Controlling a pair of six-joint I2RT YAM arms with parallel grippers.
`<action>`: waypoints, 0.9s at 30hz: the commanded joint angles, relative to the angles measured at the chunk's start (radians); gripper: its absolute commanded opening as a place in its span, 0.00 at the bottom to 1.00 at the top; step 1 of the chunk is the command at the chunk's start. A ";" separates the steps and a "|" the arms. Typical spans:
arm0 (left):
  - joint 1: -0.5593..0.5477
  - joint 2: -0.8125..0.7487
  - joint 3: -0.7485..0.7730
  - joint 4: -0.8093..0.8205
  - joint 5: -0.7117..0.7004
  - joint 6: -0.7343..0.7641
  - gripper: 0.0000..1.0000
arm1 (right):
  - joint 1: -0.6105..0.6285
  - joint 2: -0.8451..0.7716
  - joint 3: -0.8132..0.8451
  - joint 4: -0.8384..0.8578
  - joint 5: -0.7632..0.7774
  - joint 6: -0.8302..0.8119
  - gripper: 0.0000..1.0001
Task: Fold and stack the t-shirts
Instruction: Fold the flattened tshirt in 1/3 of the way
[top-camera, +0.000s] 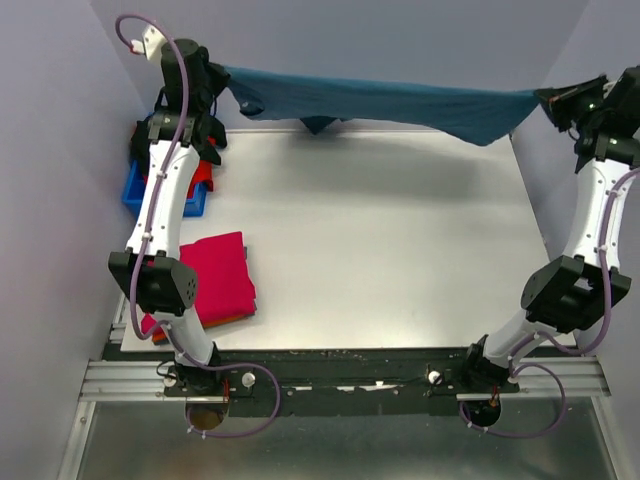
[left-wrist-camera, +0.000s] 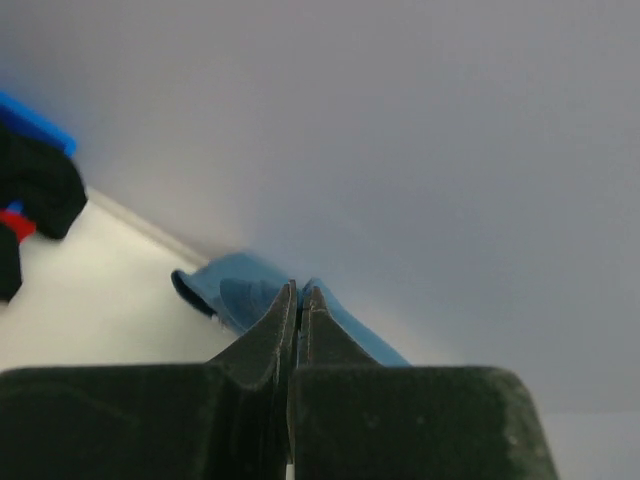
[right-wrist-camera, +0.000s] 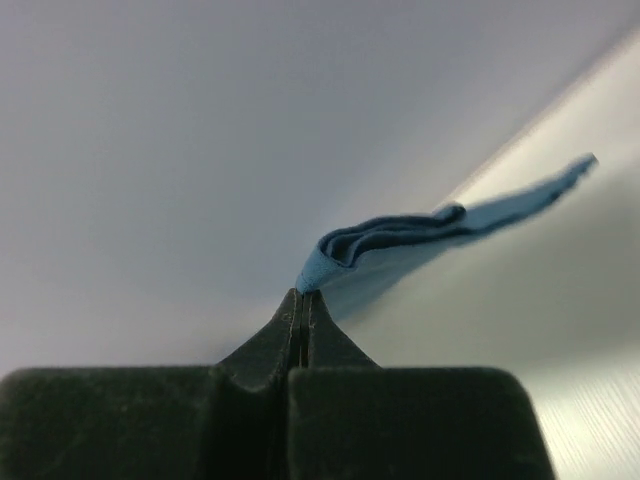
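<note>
A large teal-blue t-shirt (top-camera: 380, 102) hangs stretched in the air across the far edge of the table, between my two grippers. My left gripper (top-camera: 222, 78) is shut on its left end; the cloth (left-wrist-camera: 235, 295) shows beyond the closed fingers in the left wrist view. My right gripper (top-camera: 548, 100) is shut on its right end, where the cloth (right-wrist-camera: 400, 245) bunches out from the fingertips. A folded crimson-pink t-shirt (top-camera: 218, 275) lies at the near left on an orange one (top-camera: 228, 320). Black and red shirts (left-wrist-camera: 30, 200) sit in the bin.
A small bright-blue plastic bin (top-camera: 140, 195) stands at the far left beside the left arm, also in the left wrist view (left-wrist-camera: 35, 120). Grey walls enclose the table (top-camera: 380, 250) at the back and both sides.
</note>
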 joint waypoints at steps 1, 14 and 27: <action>0.010 -0.074 -0.386 0.164 0.087 -0.025 0.00 | -0.024 0.030 -0.212 0.057 -0.052 0.007 0.01; 0.015 -0.360 -1.154 0.299 0.062 -0.041 0.00 | -0.049 -0.105 -0.830 0.128 0.076 -0.044 0.01; -0.056 -0.564 -1.467 0.333 0.097 -0.031 0.00 | -0.156 -0.353 -1.183 0.073 0.273 -0.082 0.01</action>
